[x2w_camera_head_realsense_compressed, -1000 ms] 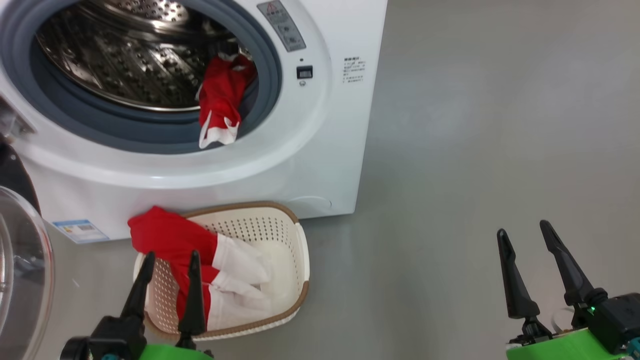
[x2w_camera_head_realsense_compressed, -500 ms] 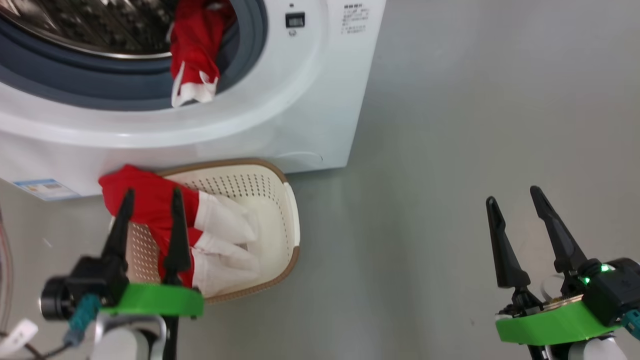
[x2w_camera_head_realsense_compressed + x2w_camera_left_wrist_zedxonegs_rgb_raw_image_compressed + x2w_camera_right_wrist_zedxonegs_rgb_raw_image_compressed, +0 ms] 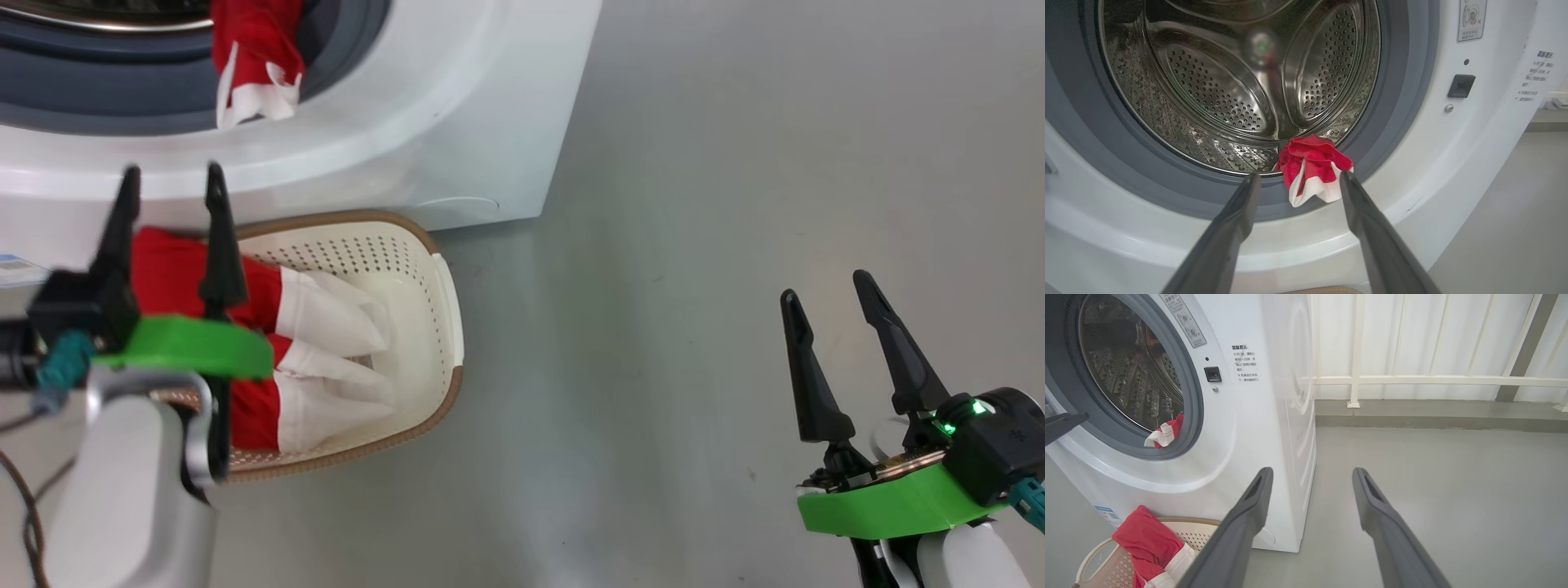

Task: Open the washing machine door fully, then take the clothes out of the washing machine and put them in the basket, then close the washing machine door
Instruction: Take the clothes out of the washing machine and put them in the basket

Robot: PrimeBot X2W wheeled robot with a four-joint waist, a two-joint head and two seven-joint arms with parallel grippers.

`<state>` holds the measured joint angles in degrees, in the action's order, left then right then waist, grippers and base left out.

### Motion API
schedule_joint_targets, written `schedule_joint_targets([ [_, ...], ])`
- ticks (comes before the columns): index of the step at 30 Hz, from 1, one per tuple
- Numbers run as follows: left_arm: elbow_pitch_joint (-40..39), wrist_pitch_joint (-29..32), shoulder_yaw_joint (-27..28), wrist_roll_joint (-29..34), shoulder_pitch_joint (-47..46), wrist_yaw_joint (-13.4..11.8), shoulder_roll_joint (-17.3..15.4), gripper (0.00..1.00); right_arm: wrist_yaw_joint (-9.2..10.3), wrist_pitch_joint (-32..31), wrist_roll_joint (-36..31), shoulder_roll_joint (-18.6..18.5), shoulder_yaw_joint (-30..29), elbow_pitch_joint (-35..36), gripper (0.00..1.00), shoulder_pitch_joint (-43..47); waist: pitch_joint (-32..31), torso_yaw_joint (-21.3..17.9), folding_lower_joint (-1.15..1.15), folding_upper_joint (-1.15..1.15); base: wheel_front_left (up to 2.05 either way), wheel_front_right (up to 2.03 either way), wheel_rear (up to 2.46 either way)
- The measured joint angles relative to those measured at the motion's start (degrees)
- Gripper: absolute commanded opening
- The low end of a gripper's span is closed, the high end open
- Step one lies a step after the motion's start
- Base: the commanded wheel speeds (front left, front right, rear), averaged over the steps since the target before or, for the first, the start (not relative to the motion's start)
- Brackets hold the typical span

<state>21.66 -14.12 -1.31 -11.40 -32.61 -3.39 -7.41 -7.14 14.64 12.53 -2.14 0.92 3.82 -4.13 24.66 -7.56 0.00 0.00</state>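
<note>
The washing machine [image 3: 457, 122] stands with its mouth open; its door is out of view. One of the clothes, red with white trim [image 3: 253, 57], hangs over the grey ring at the drum's lower right lip [image 3: 1312, 167] [image 3: 1165, 433]. Another red and white garment [image 3: 310, 343] lies in the cream basket [image 3: 445, 327] on the floor against the machine's front. My left gripper [image 3: 173, 175] is open above the basket's back left, pointing at the hanging garment [image 3: 1299, 176] and short of it. My right gripper [image 3: 824, 287] hangs open and empty over bare floor [image 3: 1311, 471].
Grey floor [image 3: 694, 245] spreads to the right of the machine. In the right wrist view a white railing [image 3: 1412, 379] and a low kerb run behind it. A blue label [image 3: 1106, 514] sits low on the machine's front, and a dark cable [image 3: 28, 523] trails beside my left forearm.
The head camera has tilted down, so the machine slid up the picture. My left gripper has moved from over the basket toward the machine's opening. Both grippers stay open.
</note>
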Motion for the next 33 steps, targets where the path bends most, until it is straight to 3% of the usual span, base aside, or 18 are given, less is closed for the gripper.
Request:
schedule_joint_targets([
  [9,8.3,0.5,0.1,0.0,-11.1,1.0,-2.4,1.00,0.00,0.0,0.0,0.0,0.6,-0.1,1.00,-1.0,2.2,-0.9,0.00,0.00,0.00,0.00,0.00],
  [19,18.0,1.5,0.1,-1.9,-22.4,3.9,-2.6,1.00,0.00,0.0,0.0,0.0,2.2,-0.4,1.00,-2.9,5.1,-1.4,0.00,0.00,0.00,0.00,0.00],
  [33,31.8,4.9,-1.2,-2.1,-34.7,4.9,-4.2,1.00,0.00,0.0,0.6,-0.1,5.0,-1.9,1.00,-4.6,7.6,-3.9,0.00,0.00,0.00,0.00,0.00],
])
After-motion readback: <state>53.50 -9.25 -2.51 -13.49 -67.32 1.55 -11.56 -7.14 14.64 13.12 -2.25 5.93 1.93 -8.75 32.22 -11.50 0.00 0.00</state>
